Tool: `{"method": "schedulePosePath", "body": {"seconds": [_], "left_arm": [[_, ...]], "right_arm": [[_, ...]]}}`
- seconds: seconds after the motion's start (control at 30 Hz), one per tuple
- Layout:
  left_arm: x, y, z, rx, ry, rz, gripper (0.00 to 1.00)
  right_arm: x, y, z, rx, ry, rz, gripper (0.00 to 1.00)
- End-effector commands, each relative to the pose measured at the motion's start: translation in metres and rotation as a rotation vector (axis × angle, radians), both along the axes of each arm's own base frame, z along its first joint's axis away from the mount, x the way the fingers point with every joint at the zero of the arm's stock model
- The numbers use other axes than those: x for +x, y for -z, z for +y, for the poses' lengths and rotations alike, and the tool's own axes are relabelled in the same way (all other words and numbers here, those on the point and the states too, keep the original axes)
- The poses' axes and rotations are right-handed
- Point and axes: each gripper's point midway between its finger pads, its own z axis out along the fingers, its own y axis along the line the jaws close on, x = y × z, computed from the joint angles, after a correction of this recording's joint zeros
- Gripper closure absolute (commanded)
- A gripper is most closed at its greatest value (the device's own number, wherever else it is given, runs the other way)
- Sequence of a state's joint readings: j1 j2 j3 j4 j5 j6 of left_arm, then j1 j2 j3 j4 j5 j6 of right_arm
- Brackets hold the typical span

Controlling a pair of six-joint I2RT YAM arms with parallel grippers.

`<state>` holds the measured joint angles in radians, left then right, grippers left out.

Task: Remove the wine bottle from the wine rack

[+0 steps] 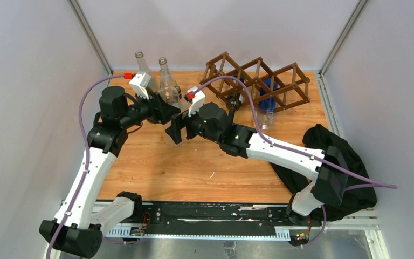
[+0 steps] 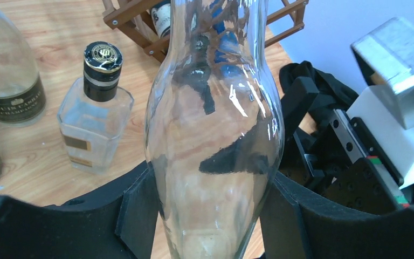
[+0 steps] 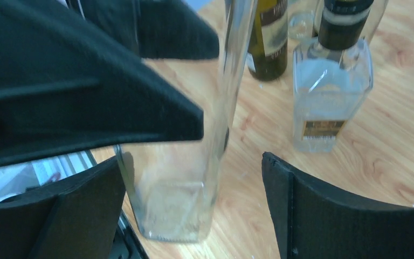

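Left wrist view shows the left pincer [image 2: 209,204] closed on a clear bottle [image 2: 215,118], its pads [image 2: 137,216] pressed against the lower belly on both sides, the neck running out of frame at 12 o'clock. In the right wrist view the right pincer [image 3: 191,210] stands wide open and holds nothing; the same bottle's base sits between its fingers, nearer the 9 o'clock one, with the left pincer's black bulk overhead. Whether the base rests on the table [image 1: 194,167] or hangs just above it, I cannot tell. A square flask [image 2: 94,124] with a black cap stands near at 2 o'clock, and a labelled bottle [image 2: 11,70] beyond it. From above, the rack [image 1: 259,81] lies at 1 o'clock from the two pincers, well apart from the held bottle, with a dark bottle [image 1: 234,101] in one of its cells. So the clear bottle looks to be off the rack already, and this reads as a handover or a set-down. The risks: smooth glass gripped low on a curved belly may slide or tip if the left pincer loosens before the right one closes; the right pincer's near finger may nudge the base as it shuts; a sideways swing could topple the flask.
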<state>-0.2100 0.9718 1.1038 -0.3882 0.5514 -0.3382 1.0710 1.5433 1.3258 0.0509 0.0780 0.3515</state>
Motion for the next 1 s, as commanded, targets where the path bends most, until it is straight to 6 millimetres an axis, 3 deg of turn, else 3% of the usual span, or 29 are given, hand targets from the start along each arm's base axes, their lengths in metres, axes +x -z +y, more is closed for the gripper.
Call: {"method": "schedulePosePath", "body": {"seconds": [0.0,0.13,0.27,0.4,0.63,0.77,0.97], "left_arm": [[-0.009,-0.026,-0.004,-0.077,0.028,-0.051,1.0],[-0.013,-0.026,-0.006,-0.107,0.031,-0.024,0.96],[-0.016,-0.022,-0.007,-0.123,0.039,-0.002,0.6],[-0.012,-0.028,-0.003,-0.117,0.02,-0.026,0.33],[0.009,-0.034,0.005,-0.145,-0.014,-0.024,0.27],[0.012,-0.028,0.001,-0.166,0.006,-0.005,0.35],[0.013,-0.018,0.002,-0.128,0.009,-0.005,0.71]], "right_arm": [[0.005,-0.026,0.01,0.12,0.004,-0.087,0.13],[0.003,-0.021,0.011,0.118,-0.008,-0.091,0.46],[-0.001,-0.016,0.01,0.097,-0.026,-0.11,0.99],[-0.011,-0.011,0.004,0.046,-0.035,-0.158,1.0],[-0.02,-0.003,-0.013,0.02,-0.029,-0.175,1.0],[-0.023,-0.001,-0.015,0.022,-0.032,-0.168,1.0],[-0.024,0.0,-0.011,0.019,-0.046,-0.167,1.0]]}}
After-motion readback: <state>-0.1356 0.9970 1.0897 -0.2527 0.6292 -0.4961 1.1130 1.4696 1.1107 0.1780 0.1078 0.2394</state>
